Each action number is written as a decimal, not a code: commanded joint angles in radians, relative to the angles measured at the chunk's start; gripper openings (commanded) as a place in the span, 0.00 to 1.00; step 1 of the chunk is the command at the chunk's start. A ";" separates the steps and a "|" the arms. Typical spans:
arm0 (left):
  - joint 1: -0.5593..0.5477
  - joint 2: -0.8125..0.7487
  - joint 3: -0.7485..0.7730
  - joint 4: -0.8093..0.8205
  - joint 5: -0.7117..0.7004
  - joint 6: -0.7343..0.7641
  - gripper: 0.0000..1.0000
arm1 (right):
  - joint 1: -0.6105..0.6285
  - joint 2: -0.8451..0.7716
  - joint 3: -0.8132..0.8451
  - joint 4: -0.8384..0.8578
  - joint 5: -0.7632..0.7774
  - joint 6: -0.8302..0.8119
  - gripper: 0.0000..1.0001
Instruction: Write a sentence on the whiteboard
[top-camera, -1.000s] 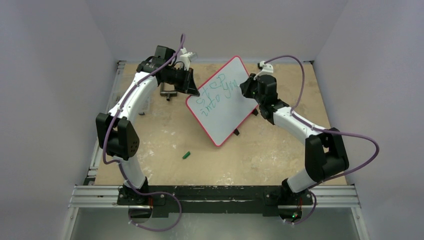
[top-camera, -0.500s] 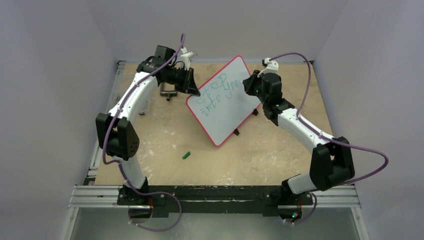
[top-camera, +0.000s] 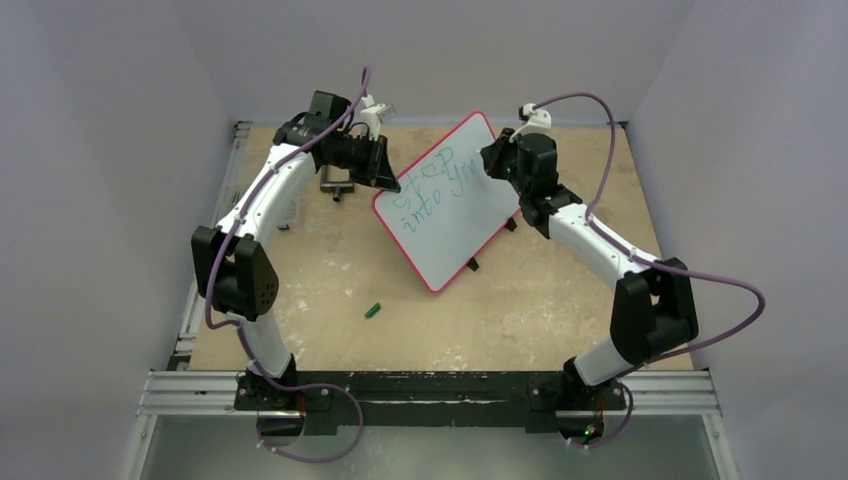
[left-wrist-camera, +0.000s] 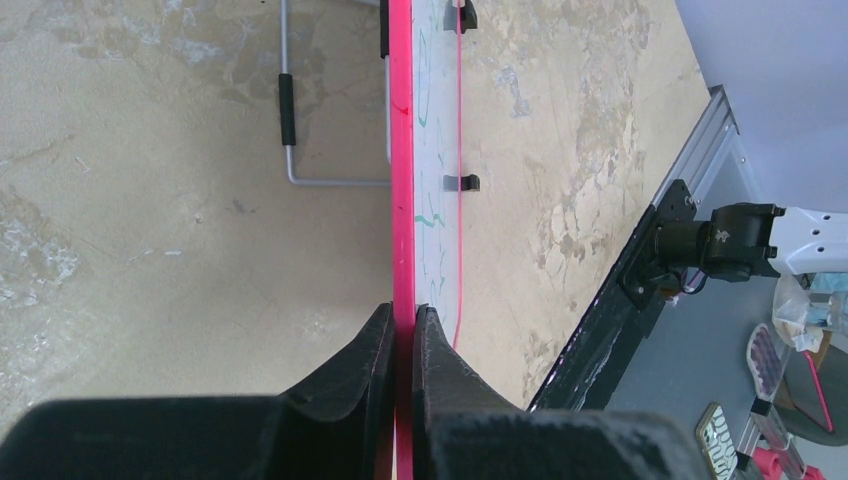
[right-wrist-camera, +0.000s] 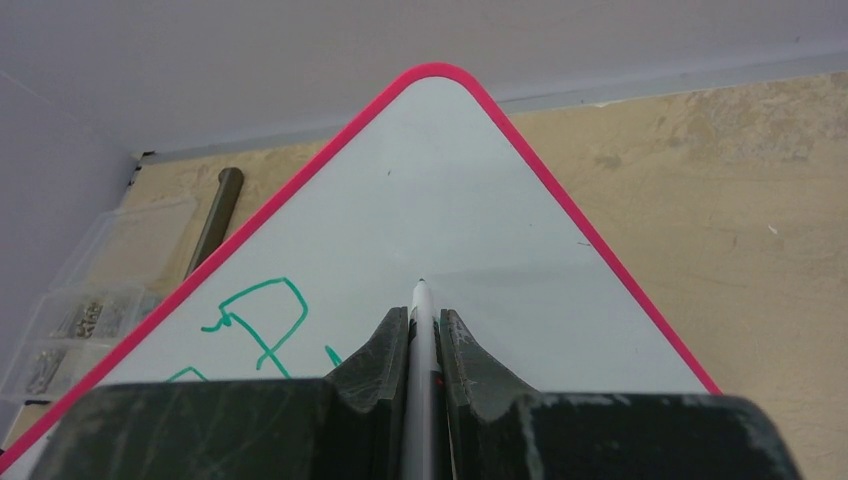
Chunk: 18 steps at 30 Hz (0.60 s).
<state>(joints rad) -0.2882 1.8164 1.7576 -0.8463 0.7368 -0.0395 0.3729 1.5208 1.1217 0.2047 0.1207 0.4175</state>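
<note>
The whiteboard (top-camera: 452, 238), white with a red rim, stands tilted up at the back middle of the table. Green words of the sentence (top-camera: 432, 185) run across its upper part in two lines. My left gripper (top-camera: 389, 184) is shut on the board's left rim, and in the left wrist view the red rim (left-wrist-camera: 402, 150) sits pinched between the fingers of that gripper (left-wrist-camera: 404, 312). My right gripper (right-wrist-camera: 424, 318) is shut on a white marker (right-wrist-camera: 421, 305). The marker's tip points at the white face (right-wrist-camera: 460, 200), right of the green letters (right-wrist-camera: 262, 315). I cannot tell if the tip touches.
A small green cap (top-camera: 373, 310) lies on the table near the front left. A grey wire stand (left-wrist-camera: 290, 120) rests behind the board. A clear parts box (right-wrist-camera: 70, 320) and a dark rod (right-wrist-camera: 215, 215) lie at the far left.
My right gripper has shifted up and slightly back along the board's upper right part, and the second green line has grown slightly. The left arm and the board have not moved.
</note>
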 joint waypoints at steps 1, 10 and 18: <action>-0.014 -0.040 -0.004 0.009 -0.001 0.066 0.00 | 0.004 0.024 0.064 0.036 0.006 -0.022 0.00; -0.015 -0.040 -0.002 0.008 -0.001 0.066 0.00 | 0.003 0.053 0.050 0.037 0.004 -0.027 0.00; -0.014 -0.040 -0.001 0.006 0.001 0.066 0.00 | 0.003 0.052 -0.031 0.052 -0.003 -0.028 0.00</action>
<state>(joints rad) -0.2882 1.8160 1.7576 -0.8471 0.7357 -0.0402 0.3729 1.5776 1.1278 0.2180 0.1158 0.4042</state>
